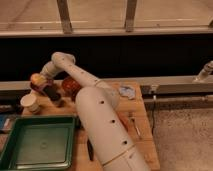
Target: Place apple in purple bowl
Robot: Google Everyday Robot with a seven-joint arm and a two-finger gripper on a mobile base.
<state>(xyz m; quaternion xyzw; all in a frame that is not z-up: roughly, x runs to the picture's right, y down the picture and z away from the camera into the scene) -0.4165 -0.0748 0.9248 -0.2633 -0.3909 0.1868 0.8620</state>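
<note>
The apple (36,79), red with a yellowish patch, is at the tip of my gripper (42,85), above the table's back left corner. The gripper looks closed around the apple and holds it off the table. A small dark shape just right of and below the gripper looks like the purple bowl (55,96); the gripper partly hides it. The apple is up and to the left of this bowl, not inside it. My white arm (100,115) reaches from the bottom middle up to the left.
An orange-red bowl (70,86) sits right of the gripper, against the arm. A pale cup (31,102) stands at the left edge. A green tray (37,142) lies front left. A bluish crumpled thing (126,92) lies back right on the wooden table (142,125).
</note>
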